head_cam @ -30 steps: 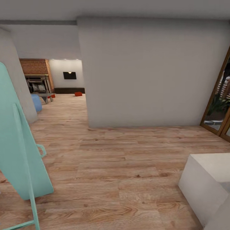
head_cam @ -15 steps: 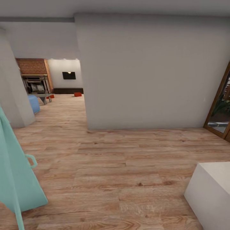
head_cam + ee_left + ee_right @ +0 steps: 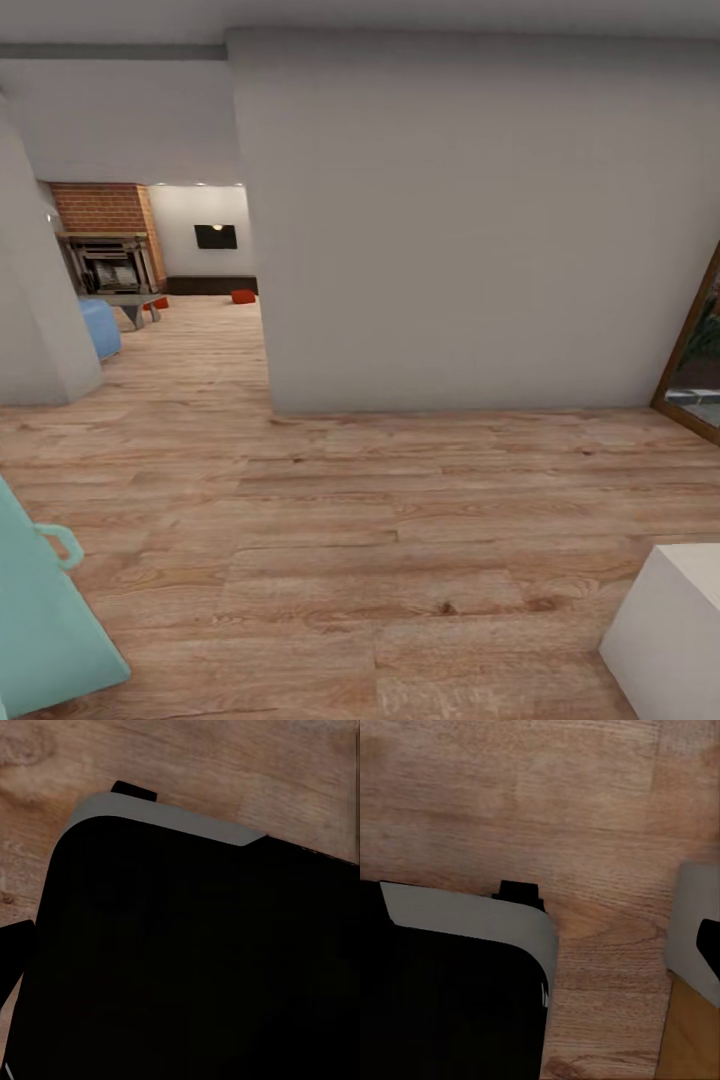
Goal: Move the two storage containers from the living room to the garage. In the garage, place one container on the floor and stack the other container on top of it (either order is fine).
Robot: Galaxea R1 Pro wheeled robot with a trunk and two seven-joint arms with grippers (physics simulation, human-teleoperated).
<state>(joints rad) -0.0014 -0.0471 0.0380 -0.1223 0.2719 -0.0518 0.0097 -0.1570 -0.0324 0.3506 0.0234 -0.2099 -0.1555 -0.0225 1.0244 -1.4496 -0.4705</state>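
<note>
Far down the hallway in the head view lies the living room, with its red-brick fireplace [image 3: 108,250] and black wall TV [image 3: 216,236]. One small orange-red storage container [image 3: 243,296] sits on the wood-plank floor there, near the low dark bench [image 3: 212,285]. A second orange-red container [image 3: 160,302] shows partly behind a grey table leg by the fireplace. Both are far off and tiny. The wrist views look down on my own dark base with its grey rim [image 3: 172,817] [image 3: 472,919] over pale wood planks.
A large white wall [image 3: 470,230] stands straight ahead, with the passage to the living room open at its left. A white pillar [image 3: 35,310] bounds that passage. A teal object [image 3: 40,610] is near left, a white block [image 3: 670,630] near right, a blue seat [image 3: 100,328] beyond, and a wood-framed glass door [image 3: 695,360] far right.
The whole view has shifted: the camera has moved forward, so the teal object and white block slide toward the lower corners and the wall looms larger. Nothing itself has moved.
</note>
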